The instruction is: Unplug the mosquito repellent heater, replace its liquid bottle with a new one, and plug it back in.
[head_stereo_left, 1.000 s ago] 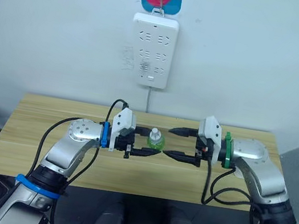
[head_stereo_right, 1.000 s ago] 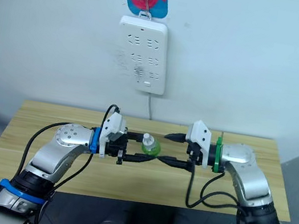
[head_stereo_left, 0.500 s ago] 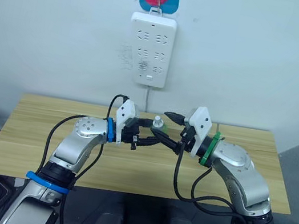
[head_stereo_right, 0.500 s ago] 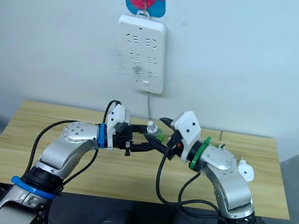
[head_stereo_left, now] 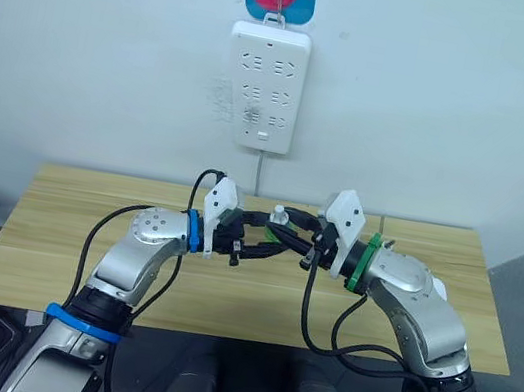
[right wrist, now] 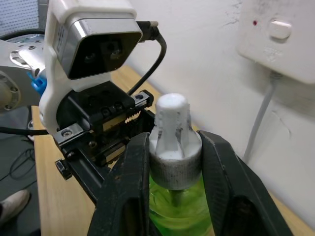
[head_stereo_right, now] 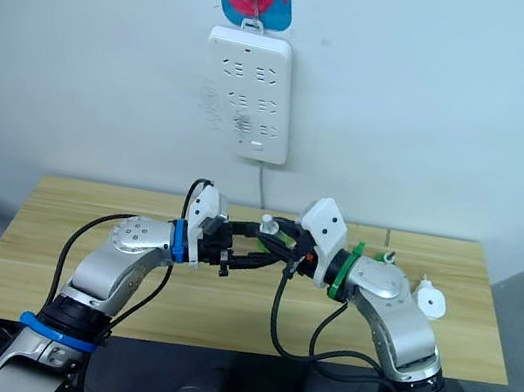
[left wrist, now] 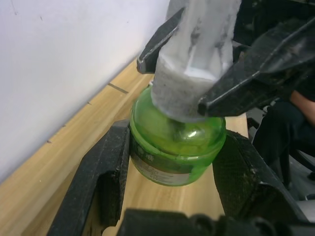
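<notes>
Above table (head_stereo_left: 64, 222), left gripper (left wrist: 172, 162) clamps new bottle (left wrist: 174, 152); right gripper (right wrist: 172, 162) pinches its cap (right wrist: 172, 137).

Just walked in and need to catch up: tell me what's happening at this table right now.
The robot holds the new green bottle above the wooden table with both arms. The left tool grips the bottle's round body, while the right tool is closed around its white cap, apparently to unscrew it. The white power strip hangs on the wall with its sockets free, and the heater lies on the table near the right arm.
</notes>
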Action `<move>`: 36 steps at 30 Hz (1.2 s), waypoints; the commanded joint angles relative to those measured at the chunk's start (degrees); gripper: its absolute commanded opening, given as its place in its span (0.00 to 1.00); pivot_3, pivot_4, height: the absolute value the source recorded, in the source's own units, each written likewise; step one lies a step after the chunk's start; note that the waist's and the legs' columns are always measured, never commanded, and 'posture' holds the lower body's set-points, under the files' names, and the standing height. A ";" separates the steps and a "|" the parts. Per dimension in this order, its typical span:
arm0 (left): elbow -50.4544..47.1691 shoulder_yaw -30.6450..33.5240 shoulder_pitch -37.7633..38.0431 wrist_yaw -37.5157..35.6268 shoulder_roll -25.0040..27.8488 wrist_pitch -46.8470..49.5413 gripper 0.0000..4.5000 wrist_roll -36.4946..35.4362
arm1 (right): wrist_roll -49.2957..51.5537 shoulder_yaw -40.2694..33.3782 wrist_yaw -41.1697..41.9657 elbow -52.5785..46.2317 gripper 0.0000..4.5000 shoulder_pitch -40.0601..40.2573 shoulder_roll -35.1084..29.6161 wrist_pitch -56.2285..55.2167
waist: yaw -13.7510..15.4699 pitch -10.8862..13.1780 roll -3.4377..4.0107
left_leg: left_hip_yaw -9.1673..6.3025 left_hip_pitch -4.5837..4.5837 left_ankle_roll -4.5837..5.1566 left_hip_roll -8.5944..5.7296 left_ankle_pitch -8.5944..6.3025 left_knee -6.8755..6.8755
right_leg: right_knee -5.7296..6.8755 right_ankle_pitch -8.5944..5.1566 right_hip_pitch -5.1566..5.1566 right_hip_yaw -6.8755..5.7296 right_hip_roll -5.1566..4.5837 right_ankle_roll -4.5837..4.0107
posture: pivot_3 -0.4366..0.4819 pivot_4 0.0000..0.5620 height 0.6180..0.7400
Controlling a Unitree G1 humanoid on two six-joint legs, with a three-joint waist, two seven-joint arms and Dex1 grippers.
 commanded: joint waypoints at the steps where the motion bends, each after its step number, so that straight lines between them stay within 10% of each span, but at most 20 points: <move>1: -4.01 -0.30 1.37 -1.34 0.55 0.12 0.49 -1.20 | 2.59 0.53 3.84 -3.00 0.24 0.13 -0.86 -2.22 | -0.01 0.00 0.00 | 0.00 0.00 0.00 0.00 0.00 0.00 | 0.00 0.00 0.00 0.00 0.00 0.00 | 0.40 0.41 1.00; 8: -10.05 -3.64 4.22 -9.98 4.03 -1.64 0.49 -2.05 | 10.09 3.38 33.61 6.37 0.24 -9.13 -7.35 -11.15 | 0.05 0.00 -0.01 | 0.03 0.03 0.01 0.02 0.00 0.04 | -0.05 0.00 0.07 -0.02 0.01 0.00 | 0.41 0.39 1.00; 15: -11.65 -5.14 4.50 -14.44 6.65 -3.11 0.49 -2.26 | 9.16 3.50 43.44 19.90 0.24 -20.10 -4.09 -13.70 | 0.20 -0.06 0.04 | 0.07 0.11 0.00 0.11 0.00 -0.01 | -0.02 0.03 0.05 -0.12 0.01 -0.06 | 0.45 0.38 1.00; 18: -10.38 -4.28 4.17 -13.13 6.30 -3.04 0.49 -2.09 | 9.30 3.02 45.36 18.76 0.46 -18.61 -6.32 -12.35 | 0.94 -0.08 0.05 | 0.00 -0.01 0.00 0.05 0.00 0.03 | -0.08 0.06 0.01 -0.15 -0.05 -0.01 | 0.45 0.38 1.00; 22: -9.85 -2.97 4.64 -11.62 6.49 -2.63 0.49 -2.39 | 8.93 1.31 44.43 15.18 0.77 -14.16 -10.56 -11.66 | 1.67 -0.13 0.01 | 0.00 -0.05 0.00 0.00 0.00 0.05 | -0.10 0.09 -0.01 -0.14 -0.10 0.01 | 0.43 0.38 1.00; 29: -6.63 -0.06 3.69 -8.71 6.60 -2.68 0.49 -2.30 | 6.93 -4.01 33.23 9.68 0.77 -6.18 -14.41 -9.74 | 1.40 -0.25 0.04 | 0.07 -0.01 -0.01 0.05 0.01 0.08 | -0.04 0.11 -0.01 -0.12 -0.07 -0.02 | 0.41 0.39 1.00; 36: -0.32 1.69 -0.30 -5.68 5.24 -3.96 0.49 -1.27 | 2.25 -3.24 9.98 0.15 0.77 -1.40 -3.55 -5.52 | 0.99 -0.30 0.06 | 0.11 -0.01 -0.02 0.08 0.01 0.05 | 0.02 0.11 -0.08 -0.11 -0.05 -0.02 | 0.40 0.40 1.00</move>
